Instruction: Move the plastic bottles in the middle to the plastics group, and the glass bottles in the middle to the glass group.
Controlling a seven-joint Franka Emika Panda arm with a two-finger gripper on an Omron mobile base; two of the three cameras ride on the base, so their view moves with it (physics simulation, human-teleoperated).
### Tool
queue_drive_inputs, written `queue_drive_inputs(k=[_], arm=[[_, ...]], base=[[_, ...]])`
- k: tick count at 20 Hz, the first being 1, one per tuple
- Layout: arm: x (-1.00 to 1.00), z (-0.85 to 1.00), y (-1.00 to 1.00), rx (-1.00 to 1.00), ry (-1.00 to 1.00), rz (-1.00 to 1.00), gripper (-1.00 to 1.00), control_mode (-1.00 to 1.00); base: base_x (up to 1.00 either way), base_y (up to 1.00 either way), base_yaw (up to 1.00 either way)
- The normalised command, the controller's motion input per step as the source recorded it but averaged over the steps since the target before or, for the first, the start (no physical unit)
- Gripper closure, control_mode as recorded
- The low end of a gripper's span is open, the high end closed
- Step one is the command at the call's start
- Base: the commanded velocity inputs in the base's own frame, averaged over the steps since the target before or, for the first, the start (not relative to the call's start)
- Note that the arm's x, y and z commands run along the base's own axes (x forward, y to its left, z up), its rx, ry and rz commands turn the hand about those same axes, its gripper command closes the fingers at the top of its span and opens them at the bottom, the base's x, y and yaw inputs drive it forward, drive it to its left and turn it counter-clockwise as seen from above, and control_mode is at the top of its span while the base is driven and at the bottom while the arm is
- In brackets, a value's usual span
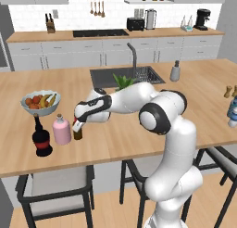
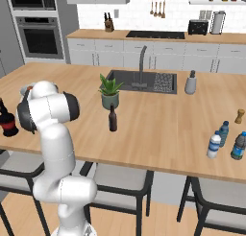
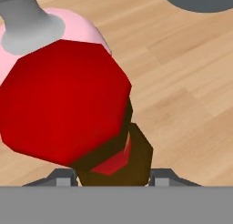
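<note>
My gripper (image 1: 77, 126) is shut on an amber-brown glass bottle (image 1: 77, 132) with a red cap, low over the left part of the island counter. In the hand view its red cap (image 3: 63, 100) looms large, and its brown body (image 3: 134, 159) sits between my gripper's (image 3: 113, 177) tips. Right beside it stand the squat pink bottle (image 1: 61, 130) and the big black red-labelled bottle (image 1: 41, 140) of the glass group. A slim dark glass bottle (image 2: 113, 118) stands mid-counter. At the far right, a whitish plastic bottle (image 2: 214, 145) stands by two teal-blue bottles (image 2: 239, 145).
A fruit bowl (image 1: 40, 102) sits behind the glass group. A potted plant (image 2: 110, 91) stands by the sink (image 2: 144, 81), with a grey dispenser (image 2: 191, 83) to its right. A wooden shaker (image 2: 239, 116) is near the plastics. Stools line the counter's near edge.
</note>
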Motion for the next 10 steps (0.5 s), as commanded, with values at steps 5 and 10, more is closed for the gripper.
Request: queue_drive_inputs(k=[5,10], arm=[[0.0,0.0,0.0,0.0,0.0,0.0,1.0,-1.0],[0.0,0.0,0.0,0.0,0.0,0.0,-1.0,-1.0]], base=[[0.0,0.0,0.0],[0.0,0.0,0.0]])
